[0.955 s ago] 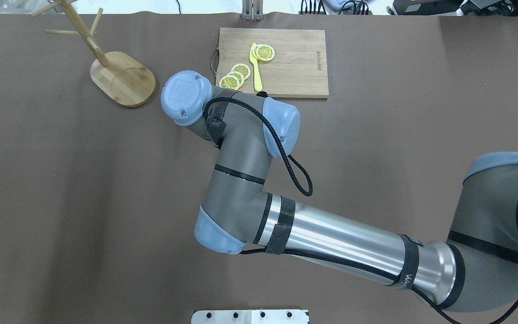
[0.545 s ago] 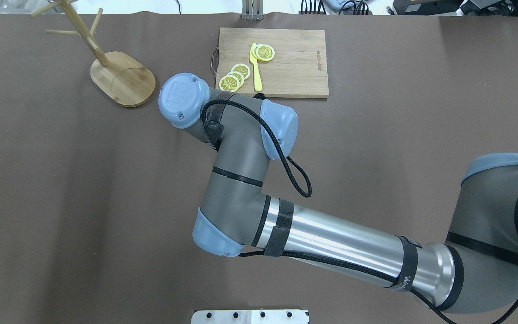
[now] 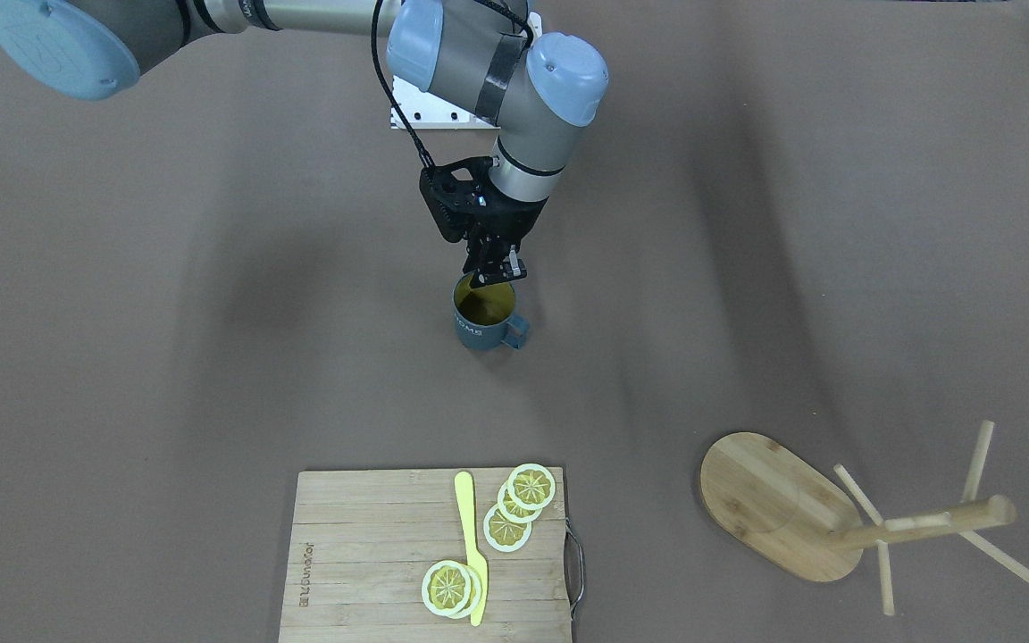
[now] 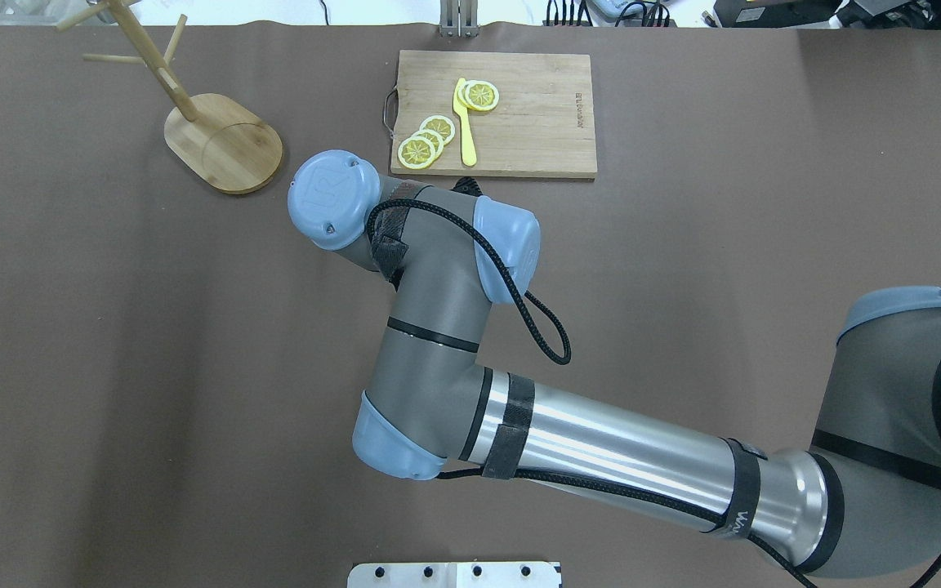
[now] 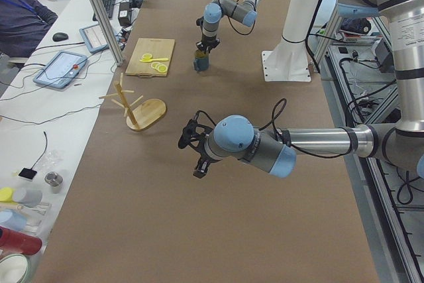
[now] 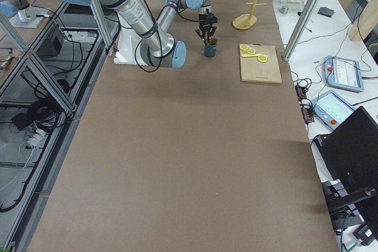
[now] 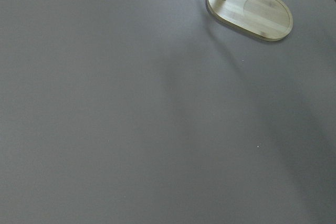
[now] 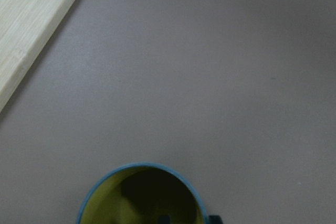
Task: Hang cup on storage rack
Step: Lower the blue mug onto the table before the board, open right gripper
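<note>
The slate-blue cup [image 3: 481,323] stands upright mid-table, its olive inside showing and its handle pointing toward the rack's side. My right gripper [image 3: 495,273] hangs straight down over its far rim, fingers a little apart and at rim height, not closed on it. The right wrist view shows the cup's rim [image 8: 107,182] at the bottom edge. The bamboo storage rack [image 3: 773,500] stands empty at the table's far left corner [image 4: 225,143]. My left gripper [image 5: 199,162] shows only in the exterior left view, low over bare table; it is fully open.
A cutting board [image 3: 372,554] with lemon slices [image 3: 507,527] and a yellow knife [image 3: 472,554] lies beyond the cup. Brown table cloth runs between the cup and the rack. The left wrist view shows the rack's base [image 7: 252,9].
In the overhead view my right arm's wrist has shifted slightly toward the robot, away from the cutting board. The rack and board have not moved.
</note>
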